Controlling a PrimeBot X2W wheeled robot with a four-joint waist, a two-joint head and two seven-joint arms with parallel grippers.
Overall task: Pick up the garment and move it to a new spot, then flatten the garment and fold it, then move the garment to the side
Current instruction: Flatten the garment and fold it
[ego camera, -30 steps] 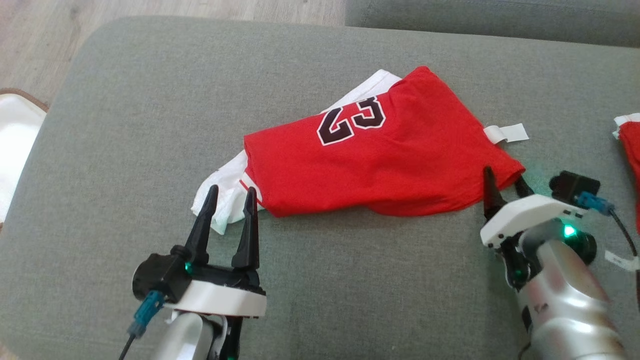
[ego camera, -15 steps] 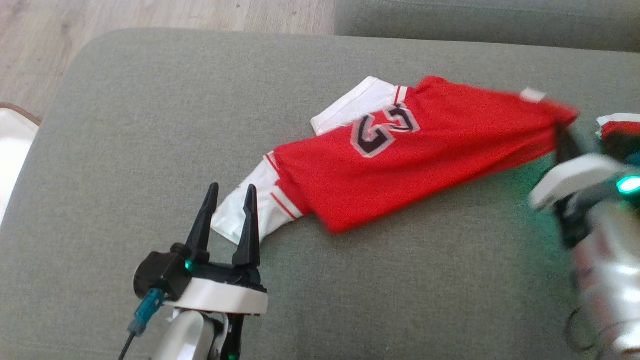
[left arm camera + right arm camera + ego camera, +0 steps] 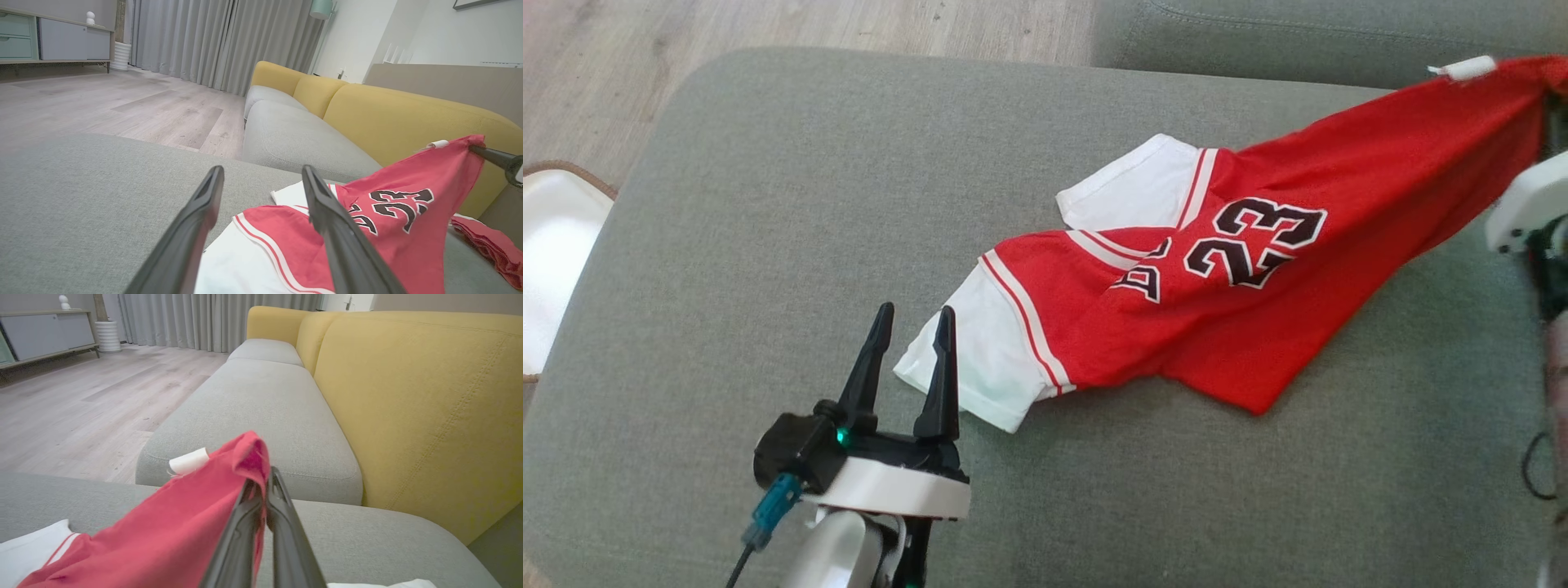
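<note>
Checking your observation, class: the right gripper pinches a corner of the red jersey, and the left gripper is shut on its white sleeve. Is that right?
Not quite. The left gripper is open, its fingers apart by the white sleeve, as the left wrist view shows. The rest holds: the right gripper pinches a corner of the red jersey.

Home living room, yellow sofa (image 3: 408,396), grey curtains (image 3: 224,41), wood floor (image 3: 122,102)
</note>
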